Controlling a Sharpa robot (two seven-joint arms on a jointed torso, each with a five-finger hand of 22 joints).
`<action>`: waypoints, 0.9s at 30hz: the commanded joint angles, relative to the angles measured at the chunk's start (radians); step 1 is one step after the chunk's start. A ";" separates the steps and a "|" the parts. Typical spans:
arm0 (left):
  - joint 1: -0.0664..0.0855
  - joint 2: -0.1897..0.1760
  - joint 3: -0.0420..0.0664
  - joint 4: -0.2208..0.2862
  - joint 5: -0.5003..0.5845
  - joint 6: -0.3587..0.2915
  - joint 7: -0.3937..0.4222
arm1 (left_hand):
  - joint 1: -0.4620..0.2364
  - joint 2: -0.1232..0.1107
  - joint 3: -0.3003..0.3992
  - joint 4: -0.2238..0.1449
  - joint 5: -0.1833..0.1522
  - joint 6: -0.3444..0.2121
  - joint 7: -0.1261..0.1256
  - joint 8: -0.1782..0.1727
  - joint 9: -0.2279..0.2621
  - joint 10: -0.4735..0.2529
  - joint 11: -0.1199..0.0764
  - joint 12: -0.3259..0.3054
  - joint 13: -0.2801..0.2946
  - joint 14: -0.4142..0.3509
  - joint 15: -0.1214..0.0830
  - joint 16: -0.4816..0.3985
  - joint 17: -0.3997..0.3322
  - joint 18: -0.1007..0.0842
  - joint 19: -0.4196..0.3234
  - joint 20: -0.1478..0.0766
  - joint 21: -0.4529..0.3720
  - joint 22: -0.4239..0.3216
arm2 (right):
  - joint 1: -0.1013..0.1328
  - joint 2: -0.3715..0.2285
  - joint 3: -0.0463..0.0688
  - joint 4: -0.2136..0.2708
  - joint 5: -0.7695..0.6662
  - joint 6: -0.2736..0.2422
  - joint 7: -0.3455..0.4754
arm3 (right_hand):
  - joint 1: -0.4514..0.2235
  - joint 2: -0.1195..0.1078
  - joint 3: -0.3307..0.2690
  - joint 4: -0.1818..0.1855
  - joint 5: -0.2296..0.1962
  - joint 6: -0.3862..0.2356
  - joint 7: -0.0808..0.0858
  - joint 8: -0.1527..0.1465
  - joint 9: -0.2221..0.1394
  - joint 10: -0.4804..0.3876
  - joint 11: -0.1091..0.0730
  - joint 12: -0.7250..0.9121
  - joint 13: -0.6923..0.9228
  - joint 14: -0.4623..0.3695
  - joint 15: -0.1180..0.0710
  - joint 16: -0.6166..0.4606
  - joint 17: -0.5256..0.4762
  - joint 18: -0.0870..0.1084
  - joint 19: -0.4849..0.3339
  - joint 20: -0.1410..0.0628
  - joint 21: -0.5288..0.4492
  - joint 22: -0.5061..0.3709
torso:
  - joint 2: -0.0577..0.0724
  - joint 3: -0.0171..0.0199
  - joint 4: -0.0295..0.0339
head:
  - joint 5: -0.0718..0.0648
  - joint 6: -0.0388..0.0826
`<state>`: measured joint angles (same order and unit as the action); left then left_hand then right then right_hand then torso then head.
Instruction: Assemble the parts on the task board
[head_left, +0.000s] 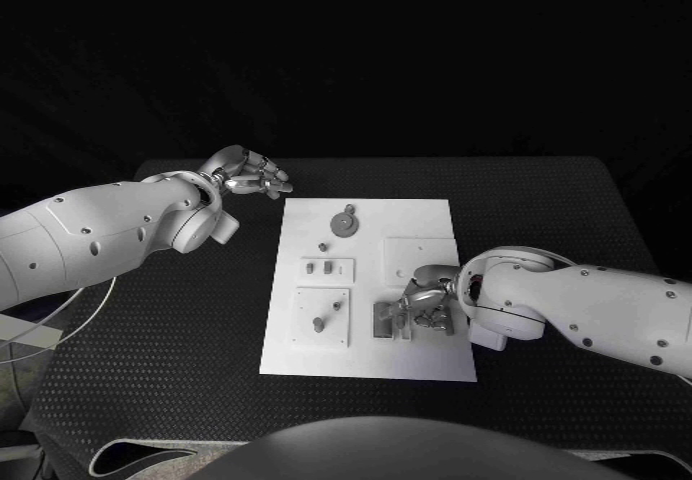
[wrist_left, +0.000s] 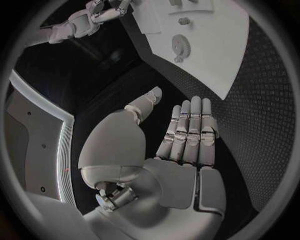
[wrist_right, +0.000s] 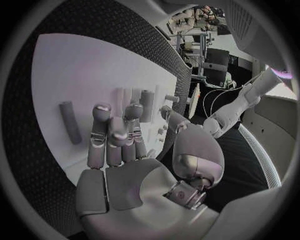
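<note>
We see the board (head_left: 368, 340) lying mid-surface (head_left: 144, 340), small parts (head_left: 343, 222) spread across it. The right hand (head_left: 423, 303) hovers over its near right corner, fingers loosely bent, grasping nothing; the left hand (head_left: 245, 172), released, hangs beyond the far left corner.

Right hand (head_left: 428, 300) hides part beneath; grip unclear.

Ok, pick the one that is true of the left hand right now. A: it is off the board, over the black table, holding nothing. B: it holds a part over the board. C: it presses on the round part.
A: the left hand is beyond the task board's far left corner, over the black table, its fingers holding nothing.
</note>
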<state>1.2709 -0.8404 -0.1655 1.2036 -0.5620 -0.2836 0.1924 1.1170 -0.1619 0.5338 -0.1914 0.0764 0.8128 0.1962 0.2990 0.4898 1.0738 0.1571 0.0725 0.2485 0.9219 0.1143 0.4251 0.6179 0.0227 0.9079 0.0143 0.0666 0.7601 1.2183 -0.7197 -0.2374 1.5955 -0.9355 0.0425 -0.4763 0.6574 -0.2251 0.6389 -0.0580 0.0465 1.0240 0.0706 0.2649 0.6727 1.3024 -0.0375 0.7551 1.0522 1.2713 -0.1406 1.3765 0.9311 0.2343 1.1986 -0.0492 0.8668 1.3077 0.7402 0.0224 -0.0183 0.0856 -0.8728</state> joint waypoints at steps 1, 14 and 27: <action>0.001 0.000 0.001 0.002 0.005 0.008 0.008 | -0.007 -0.001 -0.001 0.007 0.000 -0.005 0.000 0.004 -0.001 -0.007 0.002 -0.003 -0.001 0.005 0.004 -0.005 0.001 -0.006 -0.005 0.005 0.002 -0.001 | 0.016 -0.021 0.004 0.013 -0.048 -0.004 0.004 | 0.008 0.001 -0.002 -0.004 0.003 0.004 0.004 0.003 0.001 -0.006 -0.001 0.007 0.000 -0.001 -0.003 -0.005 0.002 0.028 -0.001 -0.004 0.001 0.015 | 0.000 0.0003 -0.0015 | -0.003 0.000; 0.001 -0.002 0.000 0.003 0.005 0.008 0.007 | -0.007 -0.001 -0.001 0.007 0.000 -0.005 0.000 0.005 -0.001 -0.007 0.002 -0.003 -0.001 0.005 0.004 -0.005 0.002 -0.006 -0.005 0.005 0.002 -0.001 | 0.067 -0.134 0.020 0.059 -0.083 0.055 -0.029 | 0.010 0.002 -0.003 -0.006 0.003 0.005 0.003 0.003 0.002 -0.005 -0.001 0.007 0.000 -0.001 -0.003 -0.004 0.002 0.028 -0.001 -0.005 0.001 0.016 | 0.000 0.0010 -0.0011 | -0.006 0.000; 0.001 -0.003 0.000 0.003 0.005 0.010 0.006 | -0.008 -0.002 -0.002 0.008 0.000 -0.005 0.000 0.005 -0.001 -0.006 0.001 -0.003 -0.001 0.005 0.004 -0.005 0.002 -0.006 -0.004 0.005 0.002 -0.001 | 0.068 -0.201 0.014 0.070 -0.231 0.165 -0.074 | 0.018 0.066 -0.042 -0.052 0.003 0.041 -0.007 0.019 0.011 0.019 -0.011 0.013 -0.005 0.013 -0.008 0.008 0.006 0.028 0.003 -0.002 0.015 0.020 | 0.001 0.0007 -0.0008 | -0.015 0.000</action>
<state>1.2709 -0.8441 -0.1655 1.2048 -0.5620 -0.2835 0.1924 1.1170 -0.1619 0.5310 -0.1886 0.0765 0.8128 0.1962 0.2990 0.4899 1.0738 0.1571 0.0725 0.2486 0.9219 0.1143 0.4251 0.6188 0.0227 0.9079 0.0143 0.0667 0.7602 1.2866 -0.9210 -0.2230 1.6614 -1.1138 0.1481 -0.5272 0.6730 -0.1663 0.5995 -0.1085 0.0465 1.0571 0.0637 0.2807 0.6827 1.3135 -0.0485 0.7639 1.0481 1.2828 -0.1442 1.3806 0.9360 0.2343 1.2028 -0.0500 0.8774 1.3075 0.7408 0.0231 -0.0192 0.0731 -0.8728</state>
